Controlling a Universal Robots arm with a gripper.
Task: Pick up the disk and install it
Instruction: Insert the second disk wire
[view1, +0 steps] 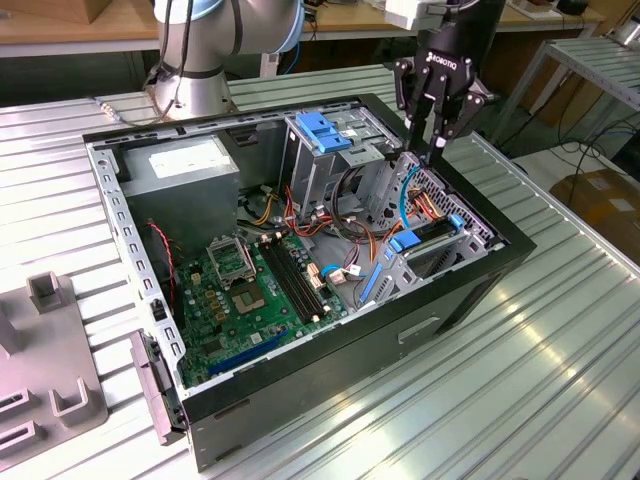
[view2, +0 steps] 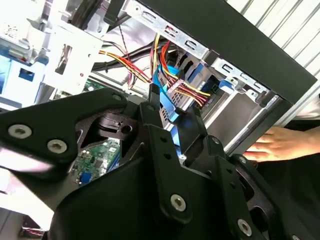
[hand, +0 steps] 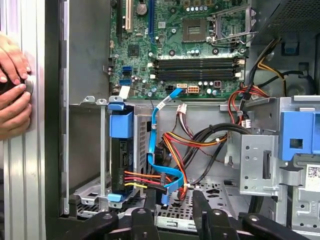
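Note:
The disk (view1: 428, 240), black with blue side rails, sits on edge in the drive bay at the corner of the open computer case (view1: 470, 290) on the exterior view's right. In the first wrist view the disk (hand: 120, 160) stands in that bay with coloured wires and a thin blue cable (hand: 159, 150) running to its end. My gripper (view1: 437, 150) hangs just above the case rim, over the bay. Its black fingers (hand: 150, 200) are apart with nothing held, and the cable's plug lies just below the gap. My gripper (view2: 175, 102) hovers over the cables in the second wrist view.
A tall grey cage with a light-blue latch (view1: 325, 130) stands beside the bay. The motherboard (view1: 250, 290) and power supply (view1: 185, 170) fill the case. A person's hand (hand: 12, 85) rests on the table outside the case wall. A grey fixture (view1: 50, 350) lies on the exterior view's left.

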